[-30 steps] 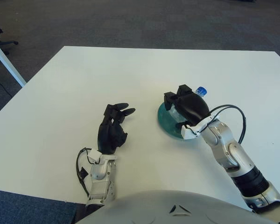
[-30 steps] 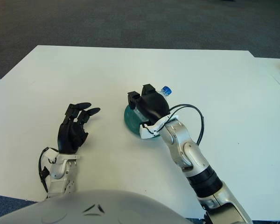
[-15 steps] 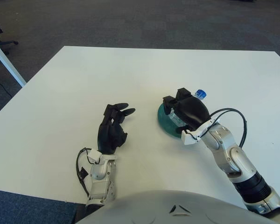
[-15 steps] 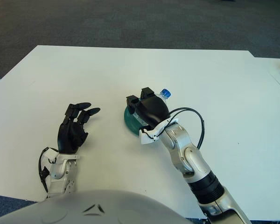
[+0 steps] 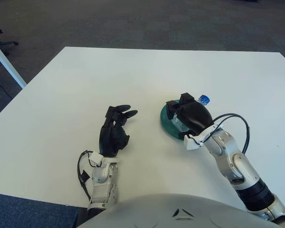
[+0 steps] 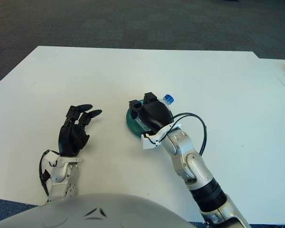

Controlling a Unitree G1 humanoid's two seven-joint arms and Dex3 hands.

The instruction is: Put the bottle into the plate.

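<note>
Teal plate [image 5: 167,124] held the bottle [image 5: 203,99], right hand [image 5: 190,114] clamped on it, release left; left hand [image 5: 115,130] idle, fingers relaxed, beside plate.

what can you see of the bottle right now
Only a little of the bottle shows: a blue cap and a bit of clear plastic body, poking out past the right hand, whose black fingers wrap over it. It lies tilted low, cap pointing away from the robot, over the green plate. Whether it touches the plate is hidden by the hand.
</note>
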